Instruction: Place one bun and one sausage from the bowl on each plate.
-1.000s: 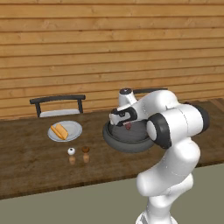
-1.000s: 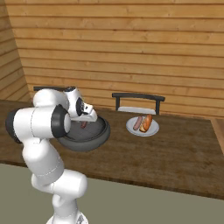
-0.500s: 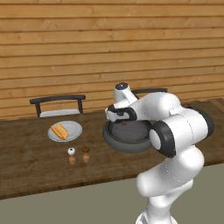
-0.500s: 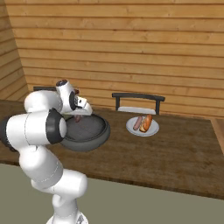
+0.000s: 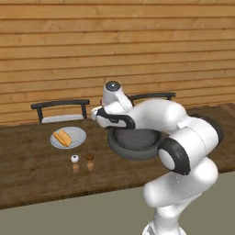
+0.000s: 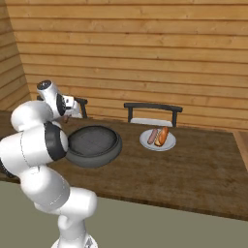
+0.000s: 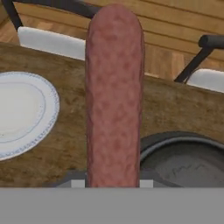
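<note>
Toward the front edge of the wooden table (image 5: 36, 179) stand two small shakers (image 5: 74, 159), one white-topped and one brown-topped, side by side. Behind them, in the middle row, lie three dishes. The one dark bowl (image 6: 92, 144) sits in the centre with its ribbed floor showing. The left plate (image 5: 79, 136) carries one bun (image 5: 62, 137). The right plate (image 6: 145, 141) carries a second bun (image 6: 163, 136) and a second sausage (image 6: 152, 135), lying side by side and touching.

Above the table, between the bowl and the left plate, the gripper (image 5: 97, 115) hangs with its fingers closed on one sausage (image 7: 114, 96). In the hand view that sausage rises straight up from between the finger tips, clear of the table, with the bowl's rim on one side and a bare part of the left plate on the other.

Past the table's far edge stand two dark-backed chairs (image 6: 152, 112) with pale seats, one behind each plate. Behind them runs a wall (image 5: 114, 41) of wooden planks.
</note>
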